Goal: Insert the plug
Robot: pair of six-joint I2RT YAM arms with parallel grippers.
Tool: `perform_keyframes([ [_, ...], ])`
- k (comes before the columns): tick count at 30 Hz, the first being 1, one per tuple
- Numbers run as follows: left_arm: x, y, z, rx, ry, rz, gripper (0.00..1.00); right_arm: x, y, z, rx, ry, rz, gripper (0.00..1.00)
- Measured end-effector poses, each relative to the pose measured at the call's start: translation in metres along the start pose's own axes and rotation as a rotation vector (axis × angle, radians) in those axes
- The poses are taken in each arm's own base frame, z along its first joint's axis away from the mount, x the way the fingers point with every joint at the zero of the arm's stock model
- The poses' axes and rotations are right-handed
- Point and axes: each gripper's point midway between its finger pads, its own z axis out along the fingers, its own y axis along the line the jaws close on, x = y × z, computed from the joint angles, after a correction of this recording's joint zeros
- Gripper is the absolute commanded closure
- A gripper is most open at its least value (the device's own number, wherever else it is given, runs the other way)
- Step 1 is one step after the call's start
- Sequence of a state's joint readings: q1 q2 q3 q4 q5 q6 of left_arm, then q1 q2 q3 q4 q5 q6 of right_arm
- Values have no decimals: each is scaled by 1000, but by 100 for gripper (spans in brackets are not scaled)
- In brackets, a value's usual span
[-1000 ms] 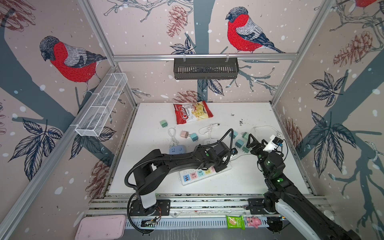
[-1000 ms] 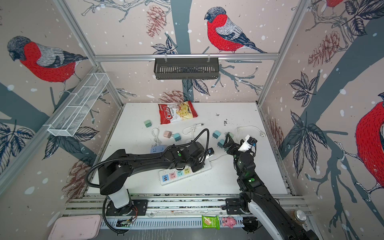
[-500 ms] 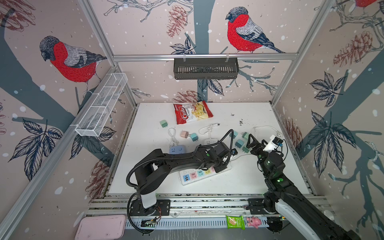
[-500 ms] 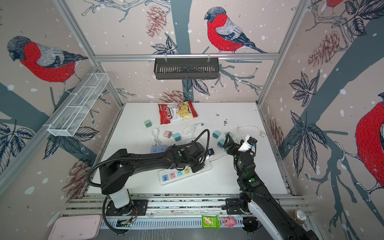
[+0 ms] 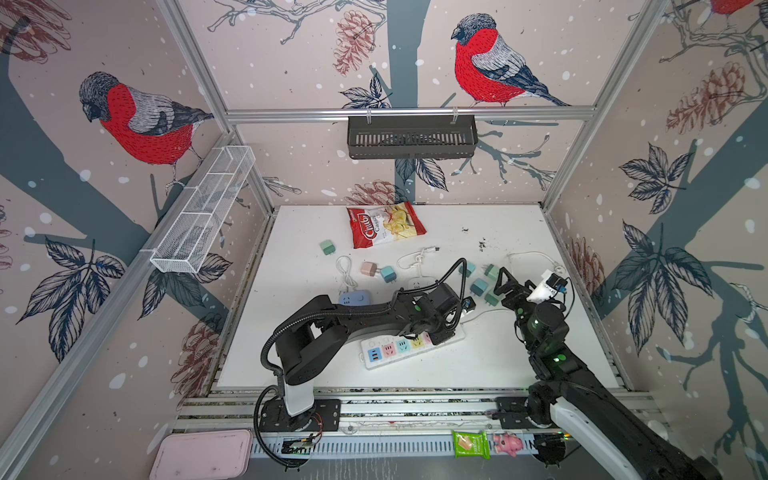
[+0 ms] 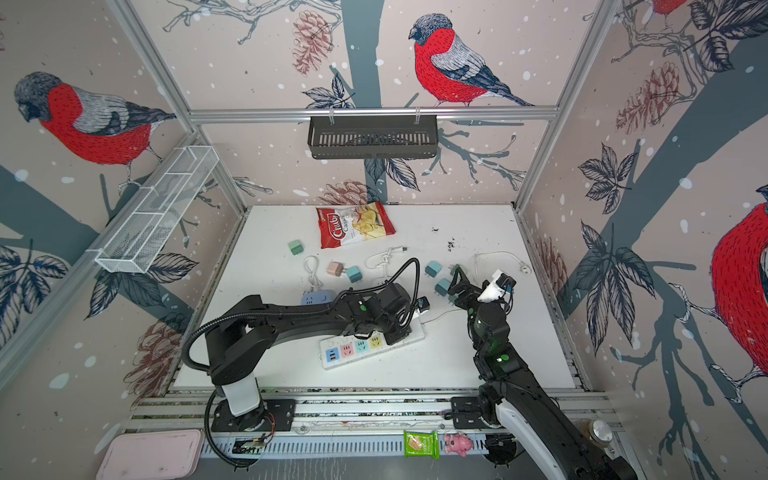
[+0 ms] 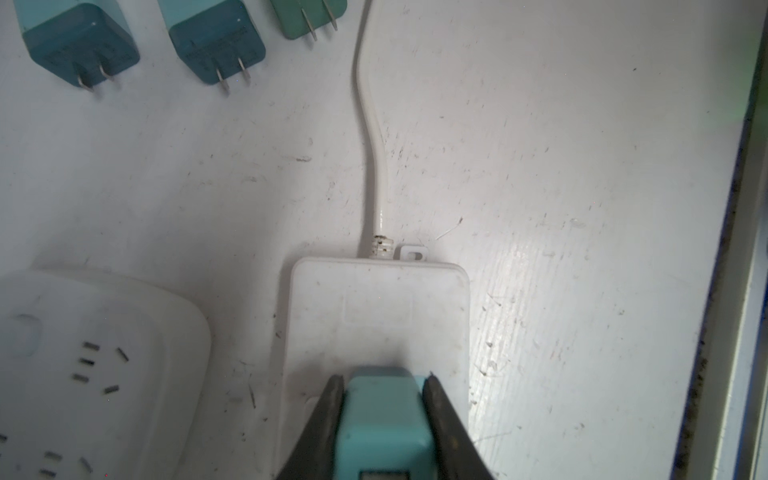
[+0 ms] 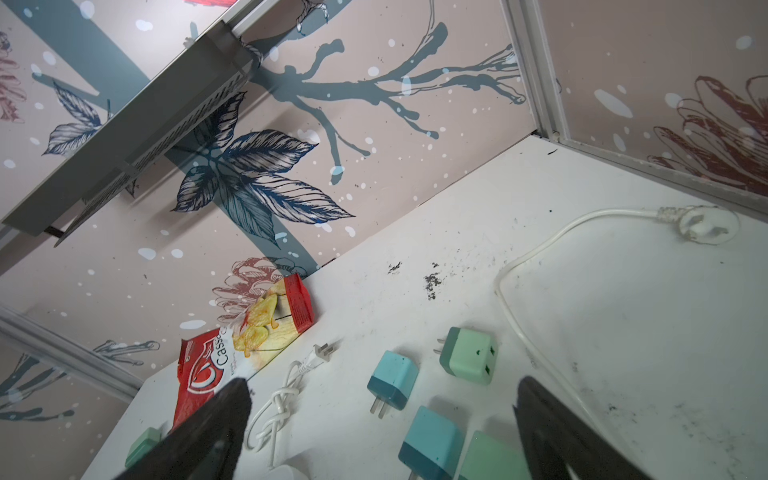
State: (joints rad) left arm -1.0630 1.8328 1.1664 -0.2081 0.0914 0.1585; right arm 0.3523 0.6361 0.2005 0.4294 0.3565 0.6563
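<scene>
My left gripper (image 7: 384,384) is shut on a teal plug (image 7: 384,419), one black finger on each side of it. The plug stands against the top face of the long white power strip (image 7: 378,307), near its cable end; its prongs are hidden. In both top views the left wrist covers that end of the strip (image 5: 399,347) (image 6: 357,349), whose coloured sockets show beside it. My right gripper (image 5: 510,281) (image 6: 467,284) hangs open and empty above a cluster of loose teal and mint plugs (image 8: 392,380).
A square white socket block (image 7: 83,365) lies right beside the strip. The strip's white cable (image 7: 370,124) runs off toward the right wall. A red chips bag (image 5: 384,226), a blue socket (image 5: 353,297), further plugs (image 5: 368,268) and knotted white cables (image 5: 417,259) lie behind.
</scene>
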Motion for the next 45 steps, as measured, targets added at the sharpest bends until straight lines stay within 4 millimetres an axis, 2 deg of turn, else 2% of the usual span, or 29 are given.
perform_keyframes([
  [4, -4, 3, 4, 11, -24, -8, 100, -4, -2, 8, 30, 17, 11, 0],
  [5, -6, 4, 4, 10, -29, -8, 97, -2, -3, 10, 40, 28, 15, 0],
  [6, -6, 4, 4, 8, -31, -9, 87, 0, -4, 12, 50, 39, 21, 0],
  [7, -6, 4, 4, 8, -32, -9, 69, 1, -5, 13, 57, 48, 34, 0],
  [8, -6, 4, 4, 7, -34, -8, 3, 4, -7, 15, 67, 61, 28, 0],
  [13, 8, 4, -3, -3, -4, -7, 2, 14, -9, 22, 100, 127, 34, 0],
  [18, -6, -3, -29, -9, -94, 15, 1, 8, -3, 32, 142, 161, 70, 0],
  [21, -13, -3, -47, -23, -162, 22, 2, 8, -12, 33, 205, 155, 139, 0],
  [25, -9, 5, -77, -106, -280, 5, 2, 11, -25, 28, 292, 160, 229, 0],
  [28, 1, 19, -110, -224, -418, -51, 2, -5, -18, 30, 314, 143, 260, 0],
  [31, 8, 21, -150, -278, -616, -65, 2, -22, -10, 27, 293, 118, 234, 0],
  [34, 16, 18, -182, -299, -799, -75, 1, -20, -15, 20, 279, 121, 188, 0],
  [39, 16, 46, -222, -472, -961, -175, 2, -9, -6, 27, 226, 209, 91, 0],
  [43, 30, 66, -221, -596, -984, -248, 2, 2, 4, 45, 224, 286, 82, 1],
  [45, 37, 81, -221, -689, -972, -309, 1, 15, 13, 57, 215, 355, 83, 5],
])
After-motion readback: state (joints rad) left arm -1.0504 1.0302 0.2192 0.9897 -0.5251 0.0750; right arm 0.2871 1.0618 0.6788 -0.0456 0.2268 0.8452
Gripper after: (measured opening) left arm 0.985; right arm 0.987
